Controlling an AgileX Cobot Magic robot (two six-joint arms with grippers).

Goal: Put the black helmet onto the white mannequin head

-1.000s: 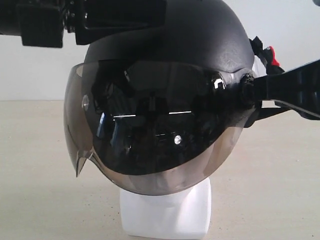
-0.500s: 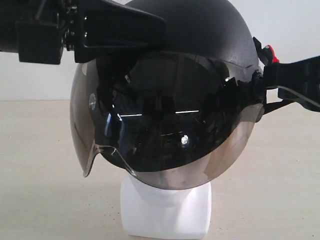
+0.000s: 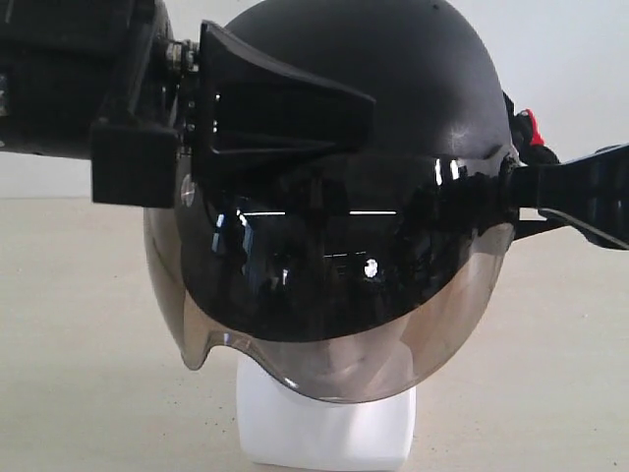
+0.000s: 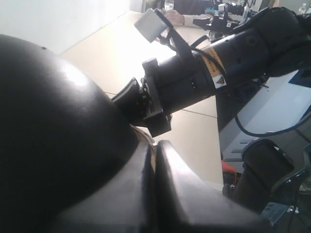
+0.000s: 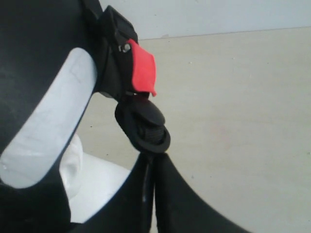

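The black helmet (image 3: 393,88) hangs low over the white mannequin head, whose blocky neck base (image 3: 324,428) shows under the smoky visor (image 3: 324,285). The chin shows faintly through the visor's lower part. My left gripper (image 3: 364,113) is shut on the visor's upper edge on the left side. In the left wrist view its fingers (image 4: 155,145) press together on a thin edge beside the shell (image 4: 48,121). My right gripper (image 3: 521,189) is shut on the black strap piece on the helmet's right side, beside the red strap buckle (image 5: 143,70). The white mannequin head (image 5: 53,126) shows inside the helmet opening.
A beige tabletop (image 3: 79,393) spreads around the neck base, with a white wall (image 3: 570,79) behind. The right arm (image 4: 214,73) crosses the left wrist view, and behind it stand other equipment and a dark chair (image 4: 272,165).
The helmet has come down over the head and turned a little, so the visor covers more of the neck base. My left gripper has moved right and lower with it.
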